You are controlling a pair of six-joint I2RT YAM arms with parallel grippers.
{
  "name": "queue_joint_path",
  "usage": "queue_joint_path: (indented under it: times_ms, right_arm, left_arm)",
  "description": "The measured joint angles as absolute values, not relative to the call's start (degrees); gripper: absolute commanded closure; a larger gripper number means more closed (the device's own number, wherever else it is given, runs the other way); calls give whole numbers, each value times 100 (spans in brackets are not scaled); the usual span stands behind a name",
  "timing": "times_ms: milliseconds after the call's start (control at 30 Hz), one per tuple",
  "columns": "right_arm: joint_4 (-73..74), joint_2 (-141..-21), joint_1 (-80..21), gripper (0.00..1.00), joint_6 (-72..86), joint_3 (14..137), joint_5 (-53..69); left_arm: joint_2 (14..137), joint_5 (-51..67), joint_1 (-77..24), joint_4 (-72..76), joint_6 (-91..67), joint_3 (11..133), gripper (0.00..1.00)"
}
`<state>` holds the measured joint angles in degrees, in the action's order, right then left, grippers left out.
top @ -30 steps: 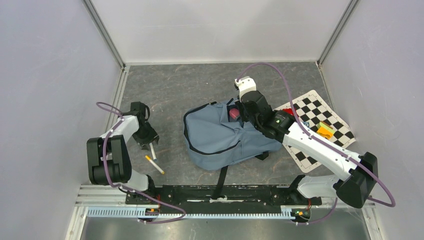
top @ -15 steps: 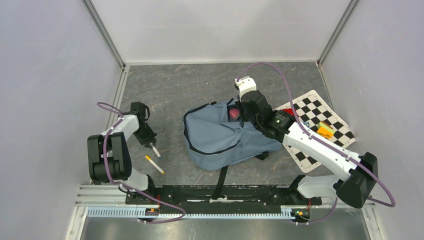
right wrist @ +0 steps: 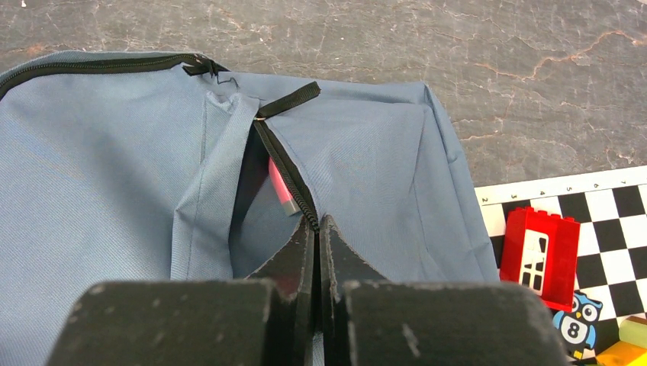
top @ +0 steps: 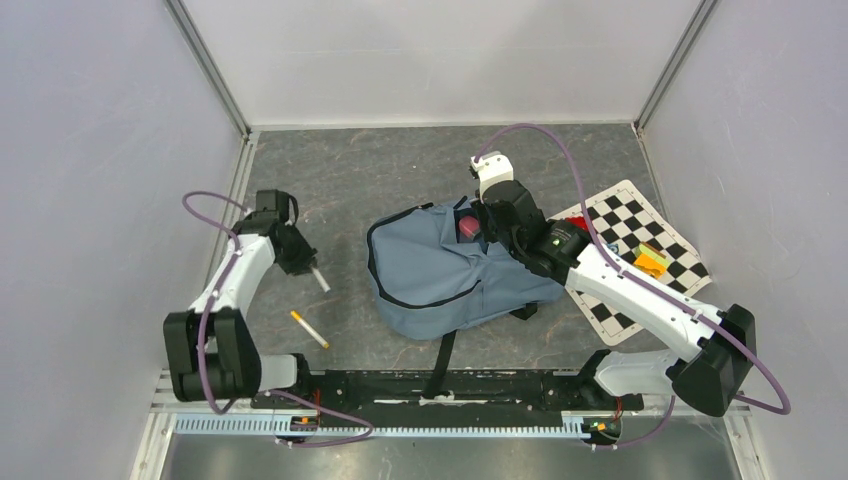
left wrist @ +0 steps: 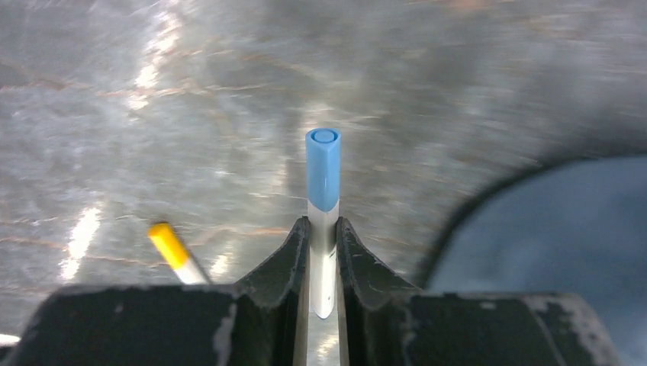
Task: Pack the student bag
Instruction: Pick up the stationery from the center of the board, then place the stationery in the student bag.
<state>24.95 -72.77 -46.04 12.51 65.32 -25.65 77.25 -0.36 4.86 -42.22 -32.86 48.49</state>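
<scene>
Top view: we look from above and behind the near edge of the desk (top: 380, 170), angled down and forward, far enough back to take in the whole surface. Left wrist view: we sit right behind the left claw (left wrist: 323, 223), facing out along its fingers, low and close over the desk; it is blurry. Right wrist view: same mounting behind the right claw (right wrist: 316, 223), tilted down, very near the bag (right wrist: 99, 152). Top and left wrist share the pen (left wrist: 323, 164), the yellow-capped marker (left wrist: 174, 248) and the bag's edge. Top and right wrist share the bag's opening and the checkered mat (right wrist: 603, 206). The wrist views share only the bag.
</scene>
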Motion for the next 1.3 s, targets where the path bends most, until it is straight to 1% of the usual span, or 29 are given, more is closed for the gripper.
queue_joint_path:
  times_ms: [100,200,367,433,567,833,1000,1300]
  right_arm:
    - [2493,-7277,-4604,100,1251,6532,-2567]
    - [2491,-7279,-4600,100,1251,6532,-2565]
    - [2488,-7284,-4600,100,1251,6532,-2543]
    - [2488,-7284,-4600,100,1251,6532,-2543]
    - [2488,-7284,-4600,100,1251,6532,-2536]
    - [2488,-7279,-4600,100,1256,6532,-2530]
    - [2493,-7269,-4600,100,1258,6532,-2532]
    - [2519,-7242,-4598,100,1280,6523,-2436]
  left_arm:
    - [7336,141,14,-4346,-3599,5408,91]
    - [7288,322,-735,-4357,-4007,6215,91]
    - [7780,526,-2305,-4115,-4641,7546,90]
    - [8009,609,-2847,-3791,-4917,7808,90]
    - [8399,958,-3439,-3140,-5559,7894,90]
    - [9102,1284,-3898,-2364,-6420,7964,91]
    - [9089,1363,-4069,-1855,-6956,7649,91]
    - [8667,1160,-4154,-1315,-7894,6617,92]
